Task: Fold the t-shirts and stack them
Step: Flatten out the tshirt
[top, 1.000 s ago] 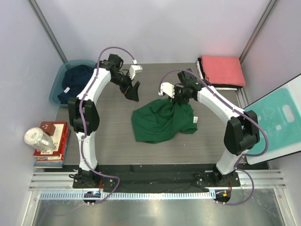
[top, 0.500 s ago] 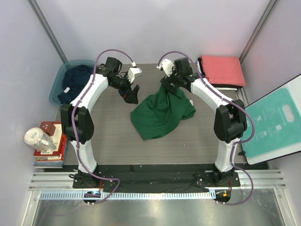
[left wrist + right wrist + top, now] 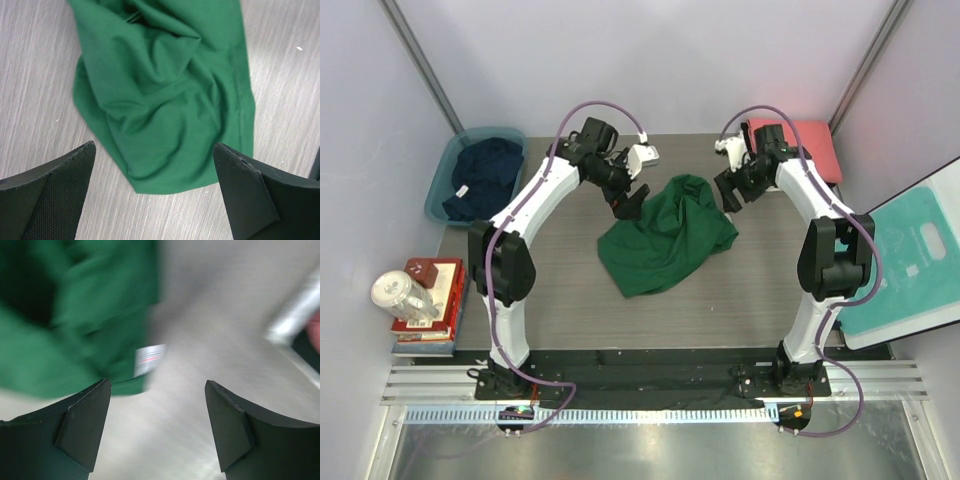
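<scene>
The dark green t-shirt lies crumpled in the middle of the table, held by neither gripper. My left gripper hovers open just off its back left edge. In the left wrist view the shirt fills the space ahead of the open left gripper, with bare table between the fingers. My right gripper is open beside the shirt's back right edge. The blurred right wrist view shows green cloth with a white label to the left of the open gripper. A navy t-shirt lies in the tub. A folded coral-red t-shirt sits at the back right.
The teal tub stands at the back left. A stack of books with a jar sits at the left edge. The teal-and-white board leans at the right. A metal rail borders the table near the coral stack.
My right gripper opened and let go of the green t-shirt, then swung toward the back right. The shirt's raised part dropped onto the table. My left arm moved right, closer to the shirt.
</scene>
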`<state>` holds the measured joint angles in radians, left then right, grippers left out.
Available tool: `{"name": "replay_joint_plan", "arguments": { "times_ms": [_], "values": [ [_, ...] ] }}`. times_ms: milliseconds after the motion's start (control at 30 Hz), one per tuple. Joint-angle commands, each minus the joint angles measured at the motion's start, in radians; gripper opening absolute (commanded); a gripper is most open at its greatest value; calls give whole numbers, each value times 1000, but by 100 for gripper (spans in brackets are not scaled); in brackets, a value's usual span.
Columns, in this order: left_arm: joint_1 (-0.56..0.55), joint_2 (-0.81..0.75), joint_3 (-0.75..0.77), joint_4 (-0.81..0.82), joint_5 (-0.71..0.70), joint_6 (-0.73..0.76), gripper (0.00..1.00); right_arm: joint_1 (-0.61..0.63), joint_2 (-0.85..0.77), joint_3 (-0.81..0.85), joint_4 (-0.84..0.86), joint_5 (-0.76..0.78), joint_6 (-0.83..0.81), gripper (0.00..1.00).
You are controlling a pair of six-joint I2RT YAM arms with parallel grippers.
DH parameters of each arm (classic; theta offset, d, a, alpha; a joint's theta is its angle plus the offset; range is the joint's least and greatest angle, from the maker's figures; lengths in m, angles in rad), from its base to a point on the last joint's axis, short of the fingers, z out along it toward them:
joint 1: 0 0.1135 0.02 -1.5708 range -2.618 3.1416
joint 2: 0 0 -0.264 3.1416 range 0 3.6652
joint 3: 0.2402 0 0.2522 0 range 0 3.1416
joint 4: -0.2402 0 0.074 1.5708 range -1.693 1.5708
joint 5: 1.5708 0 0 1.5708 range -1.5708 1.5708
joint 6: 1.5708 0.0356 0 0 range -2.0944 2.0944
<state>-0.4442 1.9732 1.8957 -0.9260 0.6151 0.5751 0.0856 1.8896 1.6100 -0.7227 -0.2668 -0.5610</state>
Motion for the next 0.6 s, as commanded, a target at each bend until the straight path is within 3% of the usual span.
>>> {"name": "replay_joint_plan", "arguments": {
  "times_ms": [0,33,167,567],
  "values": [
    [6,4,31,-10,-21,-12,100,34,-4,41,-303,-247,-155,81],
    [-11,12,40,-20,-26,-8,100,36,3,45,-384,-268,-190,81],
    [-40,53,89,-48,-55,6,100,36,20,12,-440,-299,-273,82],
    [-50,39,59,-31,-95,-6,100,32,-1,-159,-221,-157,-343,88]
  ]
}}
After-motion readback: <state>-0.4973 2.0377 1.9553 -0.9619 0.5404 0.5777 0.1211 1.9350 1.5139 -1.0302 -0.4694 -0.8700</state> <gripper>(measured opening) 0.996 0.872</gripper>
